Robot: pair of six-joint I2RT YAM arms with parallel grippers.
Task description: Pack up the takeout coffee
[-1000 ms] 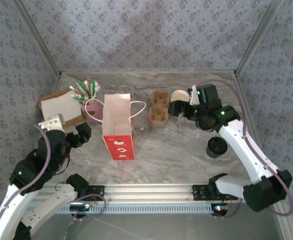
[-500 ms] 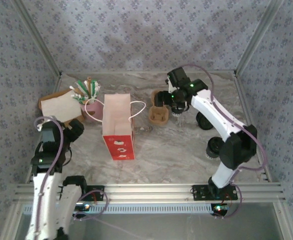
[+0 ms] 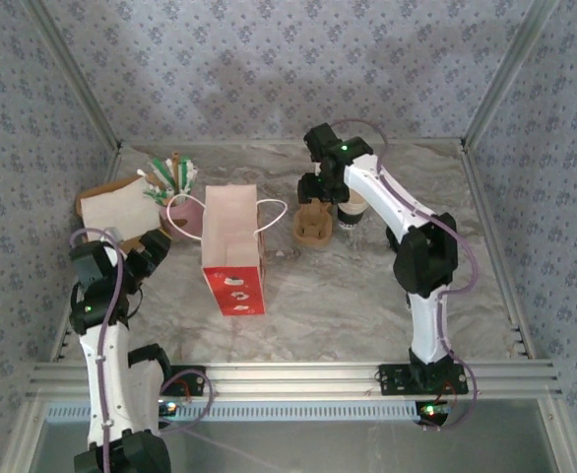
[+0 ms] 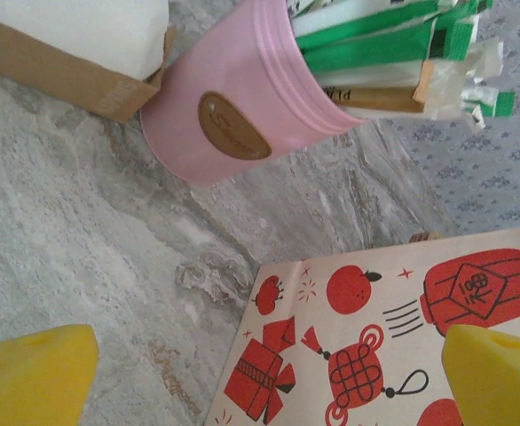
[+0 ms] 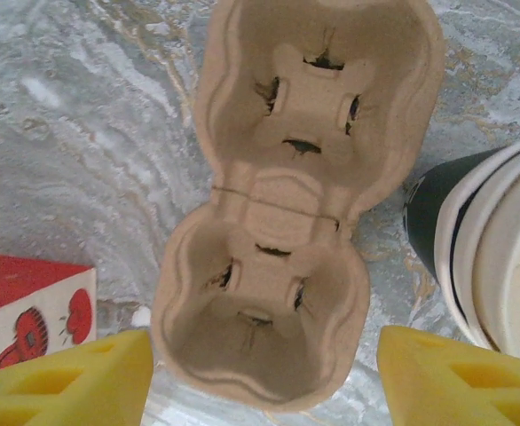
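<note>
at the far left a brown box of napkins (image 3: pixel 111 212) and a pink cup (image 4: pixel 233 98) of green-and-white sachets (image 4: pixel 393 44) sit out of the way near the worktop's (image 3: pixel 348 296) edge. the left end effector (image 4: pixel 264 382) hangs raised beside them, fingers spread as wide as they go and holding nothing. it is aimed at the red paper bag (image 3: pixel 232 258), probably so it can steady the bag for loading. right of the bag lies the brown cup carrier (image 5: pixel 287 204), cells up. the right end effector (image 5: pixel 262 386) hovers over it, fingers partly spread to either side of the carrier's near cell, gripping nothing that i can see. just beside the carrier's right edge stands the black paper cup (image 5: pixel 429 213), pale inside, no lid on it. i judge this to be the takeout coffee, well apart from the bag it must go into.
</note>
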